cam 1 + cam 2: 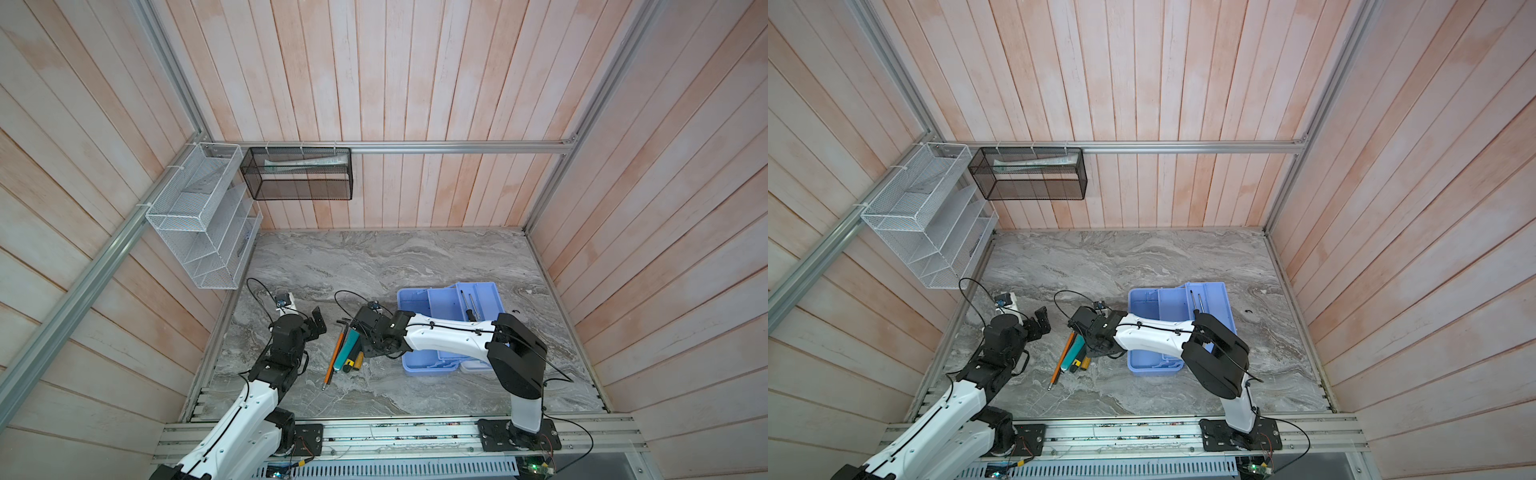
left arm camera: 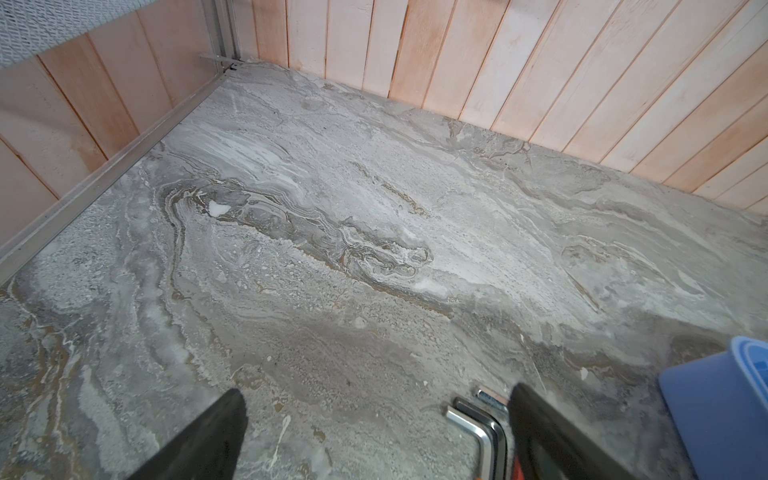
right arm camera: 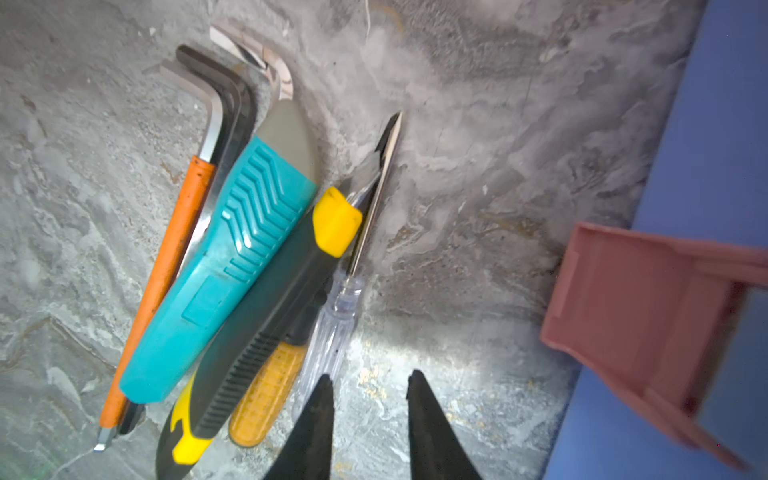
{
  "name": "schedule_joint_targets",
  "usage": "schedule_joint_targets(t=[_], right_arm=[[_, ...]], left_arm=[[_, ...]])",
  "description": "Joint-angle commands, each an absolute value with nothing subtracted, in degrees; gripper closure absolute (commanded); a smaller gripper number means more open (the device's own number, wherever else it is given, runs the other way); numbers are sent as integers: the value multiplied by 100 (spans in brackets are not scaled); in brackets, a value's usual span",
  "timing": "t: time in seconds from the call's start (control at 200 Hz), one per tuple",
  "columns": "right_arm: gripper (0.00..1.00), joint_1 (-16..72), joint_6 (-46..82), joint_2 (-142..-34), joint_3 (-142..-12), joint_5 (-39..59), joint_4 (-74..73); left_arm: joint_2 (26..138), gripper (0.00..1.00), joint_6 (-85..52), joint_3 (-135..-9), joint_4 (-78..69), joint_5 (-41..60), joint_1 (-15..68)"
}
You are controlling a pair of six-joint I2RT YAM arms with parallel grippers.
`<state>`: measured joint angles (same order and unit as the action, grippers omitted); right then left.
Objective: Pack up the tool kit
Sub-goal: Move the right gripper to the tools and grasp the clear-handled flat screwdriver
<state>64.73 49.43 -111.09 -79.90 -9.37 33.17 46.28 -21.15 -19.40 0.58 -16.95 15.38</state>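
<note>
The tabletop [image 1: 374,266] is grey marble, swirled with white and brownish veins. The wall planks [image 1: 415,83] are pale peach, streaked whitish. The case base [image 1: 415,365] is light blue and its handle [image 3: 623,299] dusty pink. The teal tool [image 3: 232,266] carries a chevron pattern of ridges. The stick [image 3: 166,274] is orange, the knife [image 3: 266,316] black with yellow ends. One screwdriver handle [image 3: 332,328] is clear, the amber handle [image 3: 266,390] ribbed. The white mesh basket [image 1: 195,216] hangs by the black mesh basket [image 1: 297,174].

Noted a grey, marble-veined tabletop [image 1: 374,257] stretching away beyond the left hand [image 1: 319,321]. Saw pale, pink-washed plank walls [image 1: 415,83] closing it in on three sides, edged with aluminium rails [image 1: 457,146]. Found a white wire basket [image 1: 195,216] hung high on the wall outward of that hand, with a black mesh basket [image 1: 297,174] just beside it on the far wall. Met soft, even light throughout.
</note>
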Motion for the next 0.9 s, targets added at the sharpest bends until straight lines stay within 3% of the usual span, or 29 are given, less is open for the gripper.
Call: schedule_joint_targets(t=[0.0,0.415,0.74,0.895], right_arm=[[69,6469,5004,-11159,-8002,-1082,3493],[63,6486,4917,-11463,-8078,-888,3005],[63,6622,4883,-11946,-8520,-1076,3659],[69,6710,4903,-11915,-8818,-1564,4538]], left_arm=[[4573,0,-2058,-2044,7,-1679,1512],[4617,0,-2068,-2063,11,-1692,1512],[4548,0,-2070,-2032,12,-1679,1512],[4519,0,-2070,-2017,16,-1688,1512]])
